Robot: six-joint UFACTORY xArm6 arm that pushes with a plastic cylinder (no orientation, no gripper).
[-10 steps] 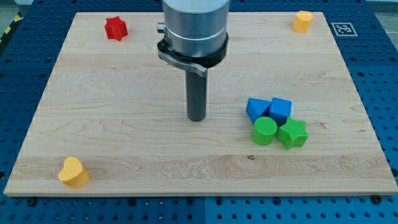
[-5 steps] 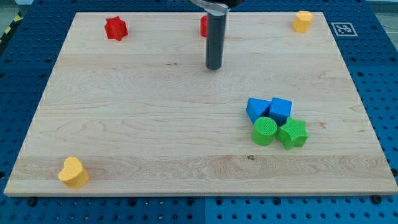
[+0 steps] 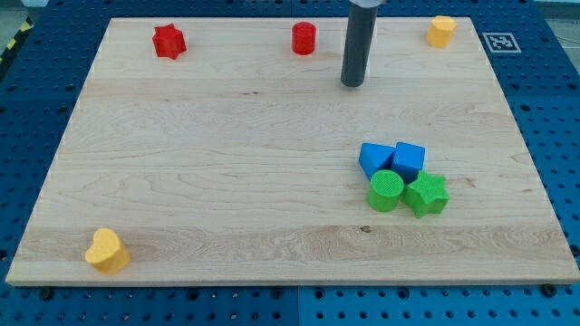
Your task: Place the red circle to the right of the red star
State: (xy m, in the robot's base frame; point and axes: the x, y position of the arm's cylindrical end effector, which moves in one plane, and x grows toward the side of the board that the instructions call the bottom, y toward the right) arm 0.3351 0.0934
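The red circle (image 3: 304,38) stands near the top edge of the wooden board (image 3: 181,181), around the middle. The red star (image 3: 169,41) is at the top left, well to the left of the circle. My tip (image 3: 352,84) is on the board to the right of the red circle and a little below it, apart from it and touching no block.
A yellow block (image 3: 440,31) sits at the top right corner. A yellow heart (image 3: 107,251) is at the bottom left. Two blue blocks (image 3: 392,159), a green circle (image 3: 386,190) and a green star (image 3: 426,194) cluster at the right.
My tip has moved up and to the right, from the board's middle to right of the red circle, which the arm hid before. No block has moved.
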